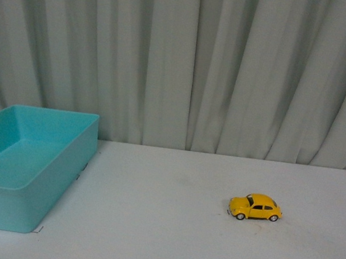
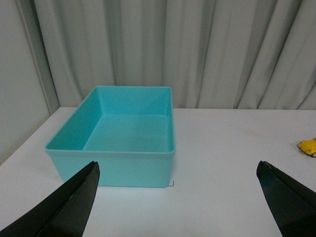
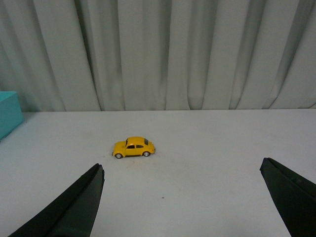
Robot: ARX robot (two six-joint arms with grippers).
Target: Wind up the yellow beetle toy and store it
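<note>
The yellow beetle toy (image 1: 255, 207) stands on its wheels on the white table, right of centre, side-on with its nose to the left. In the right wrist view the toy (image 3: 134, 147) sits ahead of my open right gripper (image 3: 181, 170), well clear of both black fingers. My left gripper (image 2: 178, 168) is open too, with only bare table between its fingers; the toy's yellow edge (image 2: 308, 146) just shows at that picture's border. Neither arm shows in the front view.
A turquoise open bin (image 1: 65, 155) with nothing in it stands at the table's left, just ahead of my left gripper as the bin (image 2: 111, 165). Grey pleated curtains (image 1: 186, 63) hang behind the table's far edge. White tabletop (image 1: 152, 214) lies between bin and toy.
</note>
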